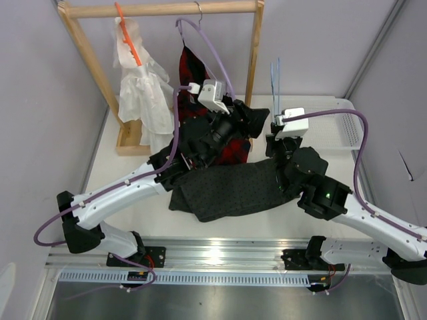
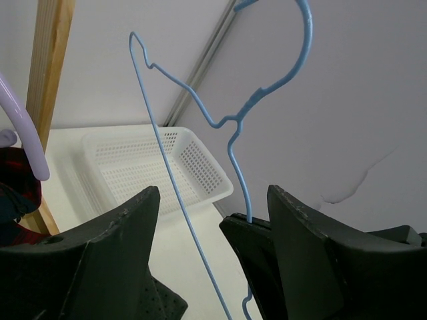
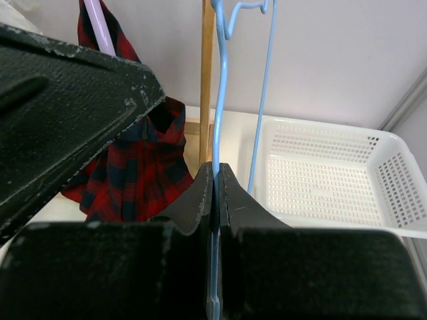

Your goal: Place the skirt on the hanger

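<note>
The dark dotted skirt [image 1: 227,190] lies crumpled on the table between the two arms; a corner of it shows in the left wrist view [image 2: 157,303]. My right gripper [image 1: 273,135] [image 3: 215,167] is shut on one shoulder wire of the thin light-blue hanger [image 1: 275,75] [image 3: 219,100] and holds it upright above the table. My left gripper [image 1: 251,117] [image 2: 213,193] is open, its jaws wide but still short of the hanger [image 2: 233,127] and of the right gripper's fingers, touching neither. The left gripper holds nothing.
A white perforated basket [image 1: 350,123] [image 2: 133,133] [image 3: 320,123] stands at the back right. A wooden rack [image 1: 160,9] at the back carries a red plaid garment [image 1: 193,73] on a lilac hanger and a white frilly dress [image 1: 140,93] on an orange hanger.
</note>
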`<control>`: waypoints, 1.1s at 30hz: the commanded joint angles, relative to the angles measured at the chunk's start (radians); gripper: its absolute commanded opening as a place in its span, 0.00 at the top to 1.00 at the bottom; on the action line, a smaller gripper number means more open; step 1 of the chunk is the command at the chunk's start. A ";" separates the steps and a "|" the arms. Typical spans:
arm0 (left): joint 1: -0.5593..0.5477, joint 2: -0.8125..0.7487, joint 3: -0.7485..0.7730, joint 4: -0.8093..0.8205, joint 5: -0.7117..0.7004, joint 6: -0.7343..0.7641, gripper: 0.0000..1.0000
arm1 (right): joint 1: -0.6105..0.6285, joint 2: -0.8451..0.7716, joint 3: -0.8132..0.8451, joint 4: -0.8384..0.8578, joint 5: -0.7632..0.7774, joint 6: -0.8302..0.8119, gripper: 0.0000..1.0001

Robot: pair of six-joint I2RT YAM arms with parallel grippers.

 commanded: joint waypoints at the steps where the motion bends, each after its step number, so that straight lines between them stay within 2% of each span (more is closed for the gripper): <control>1: -0.009 -0.008 0.025 0.055 0.024 0.033 0.28 | 0.002 -0.001 0.011 0.044 0.010 0.007 1.00; 14: -0.011 0.124 0.121 0.109 0.040 0.047 0.28 | 0.028 -0.003 0.021 0.009 0.017 0.004 1.00; 24: -0.012 0.189 0.170 0.112 -0.069 0.068 0.31 | 0.040 -0.001 0.019 0.007 0.021 0.010 1.00; 27: -0.014 0.199 0.174 0.120 -0.092 0.079 0.34 | 0.042 -0.003 0.022 0.010 0.023 0.008 1.00; 33: -0.014 0.207 0.177 0.127 -0.120 0.100 0.53 | 0.043 -0.011 0.021 0.001 0.023 0.014 1.00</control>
